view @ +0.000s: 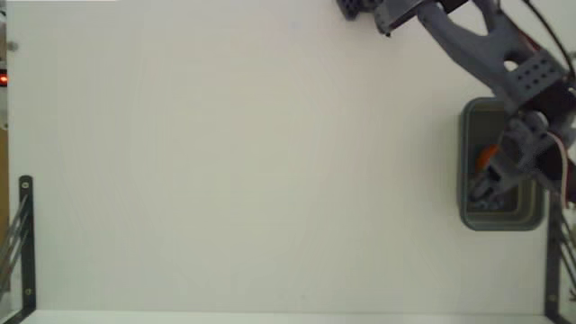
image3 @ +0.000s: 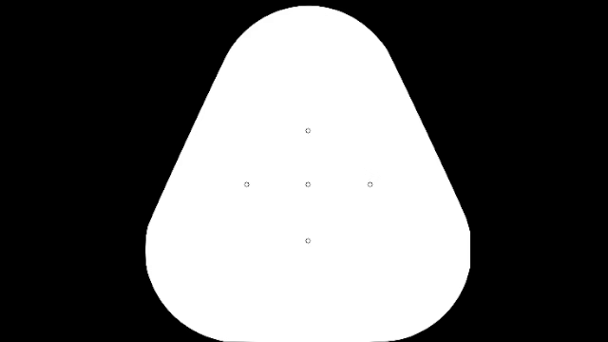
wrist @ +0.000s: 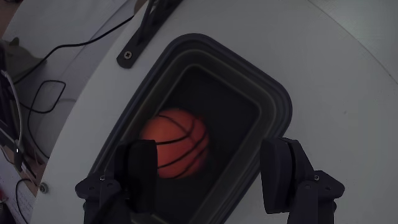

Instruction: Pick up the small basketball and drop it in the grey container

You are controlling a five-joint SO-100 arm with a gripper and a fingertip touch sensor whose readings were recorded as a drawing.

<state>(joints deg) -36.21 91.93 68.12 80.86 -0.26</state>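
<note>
In the wrist view the small basketball [wrist: 176, 143], orange with black seams, lies inside the dark hollow of the grey container [wrist: 273, 99]. My gripper [wrist: 210, 165] hangs open above the tub, its two dark fingers [wrist: 138, 171] spread wide to either side of the ball and not touching it. In the fixed view the grey container [view: 470, 214] stands at the table's right side. The arm reaches over it, and only a sliver of the orange basketball [view: 486, 155] shows beside the gripper [view: 490, 184].
A black metal bracket [wrist: 144, 32] is bolted to the table edge just beyond the tub. Cables [wrist: 56, 68] run off the table there. Black frame struts stand at the lower left [view: 26, 243] and lower right [view: 553, 261] of the white table [view: 252, 162].
</note>
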